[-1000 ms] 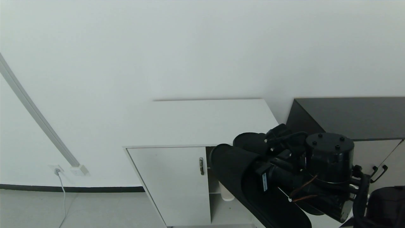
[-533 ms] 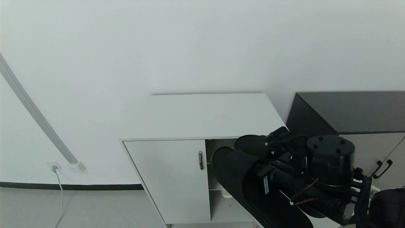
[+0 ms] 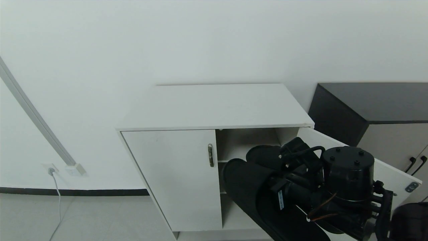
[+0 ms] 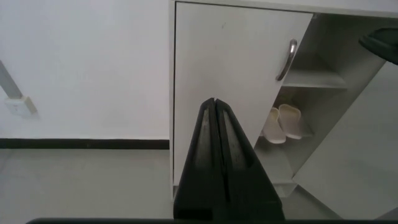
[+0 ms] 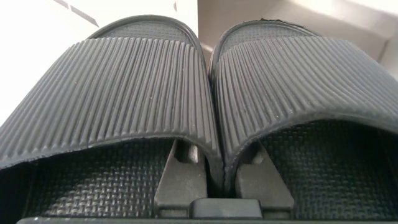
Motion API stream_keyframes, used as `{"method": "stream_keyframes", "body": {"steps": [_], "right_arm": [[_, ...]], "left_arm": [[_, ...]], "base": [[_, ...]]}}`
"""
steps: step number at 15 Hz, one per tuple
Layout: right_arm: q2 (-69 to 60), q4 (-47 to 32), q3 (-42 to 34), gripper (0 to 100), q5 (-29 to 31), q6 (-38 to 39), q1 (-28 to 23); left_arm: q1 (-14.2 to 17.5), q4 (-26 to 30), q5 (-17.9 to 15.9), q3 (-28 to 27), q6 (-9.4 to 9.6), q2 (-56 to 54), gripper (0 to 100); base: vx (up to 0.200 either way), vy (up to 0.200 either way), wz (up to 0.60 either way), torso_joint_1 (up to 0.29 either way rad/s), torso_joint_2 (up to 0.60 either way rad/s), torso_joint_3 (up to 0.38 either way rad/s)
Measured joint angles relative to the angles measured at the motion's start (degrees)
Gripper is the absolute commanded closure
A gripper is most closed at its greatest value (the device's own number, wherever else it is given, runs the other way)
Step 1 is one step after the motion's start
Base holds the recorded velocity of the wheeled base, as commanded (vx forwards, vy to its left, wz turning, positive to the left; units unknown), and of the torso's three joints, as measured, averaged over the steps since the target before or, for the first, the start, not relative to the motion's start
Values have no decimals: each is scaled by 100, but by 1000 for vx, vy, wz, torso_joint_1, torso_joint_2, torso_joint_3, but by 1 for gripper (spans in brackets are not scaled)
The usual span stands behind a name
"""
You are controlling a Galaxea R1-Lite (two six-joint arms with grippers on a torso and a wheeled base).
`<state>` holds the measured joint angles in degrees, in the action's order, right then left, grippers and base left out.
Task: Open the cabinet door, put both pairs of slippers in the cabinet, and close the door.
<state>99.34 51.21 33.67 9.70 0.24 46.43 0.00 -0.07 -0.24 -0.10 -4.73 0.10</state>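
Two black slippers, likely light, rubbery and floppy, hang before the open cabinet, pinched at their touching inner edges by the right tool, while the left tool is closed, empty.

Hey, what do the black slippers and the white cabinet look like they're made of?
The black slippers: likely soft rubber or foam, matte, with ribbed straps and a pebbled footbed. The cabinet: probably laminated board, smooth matte white, flat panels with crisp edges.
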Motion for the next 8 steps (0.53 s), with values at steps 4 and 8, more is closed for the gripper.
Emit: {"method": "stream_keyframes", "body": {"steps": [4,8], "right_arm": [[-2,5,-46,100,-2,0,11],[0,0,-55,100,-2,2,20]], "left_arm": [[0,0,0,0,2,0,100],[0,0,0,0,2,0,100]], "base": [[0,0,0,-198,515,316],[0,0,0,-173,488,315]]}}
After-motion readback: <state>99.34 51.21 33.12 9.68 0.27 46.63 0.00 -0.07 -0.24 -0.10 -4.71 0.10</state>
